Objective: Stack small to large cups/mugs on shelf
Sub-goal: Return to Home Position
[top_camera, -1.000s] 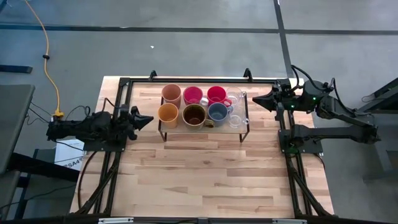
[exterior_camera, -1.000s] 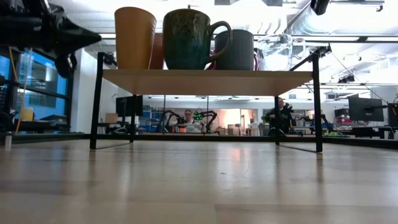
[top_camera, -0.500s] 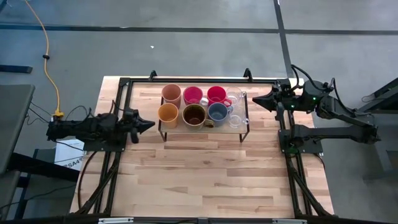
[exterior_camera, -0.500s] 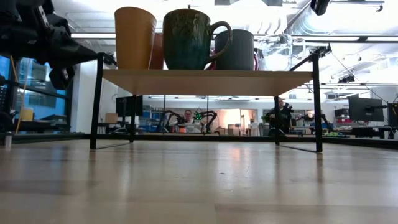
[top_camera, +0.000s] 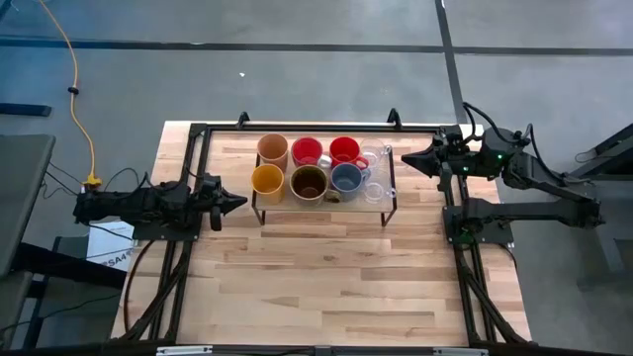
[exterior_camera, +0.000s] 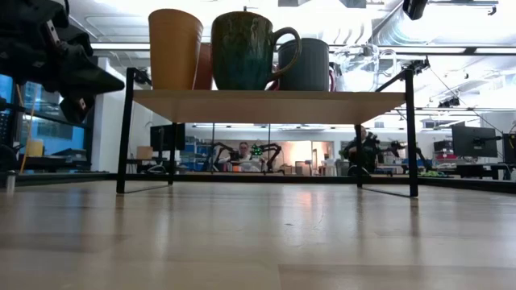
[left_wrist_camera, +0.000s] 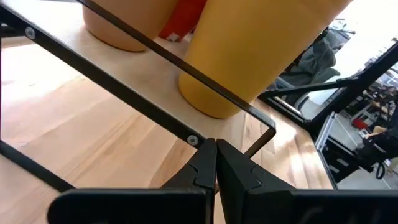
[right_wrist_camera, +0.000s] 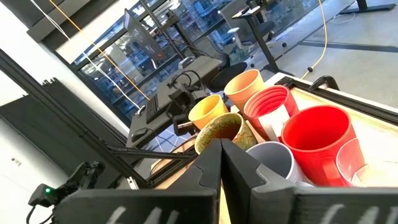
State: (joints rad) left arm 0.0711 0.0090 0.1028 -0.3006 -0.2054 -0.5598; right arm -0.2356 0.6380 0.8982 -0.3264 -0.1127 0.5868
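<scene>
The shelf, a black-framed rack with a light plank top, stands at the table's far middle. On it stand two rows of cups. The far row holds the peach tumbler, two red/pink cups and a clear glass cup. The near row holds the orange-yellow cup, the dark-brown mug, the grey-blue mug and a second glass cup. My left gripper is shut and points at the shelf's near-left corner. My right gripper is shut and hovers off the shelf's right end.
Bare wooden tabletop stretches from the shelf to the near edge. Black frame rails run along the table's left and right sides. Beyond the table, in the low view, a person sits among desks.
My left gripper has gone down beside the shelf's left end, from cup height to about the plank's level, and a little toward the near edge, staying shut. The cups and the right arm have kept still.
</scene>
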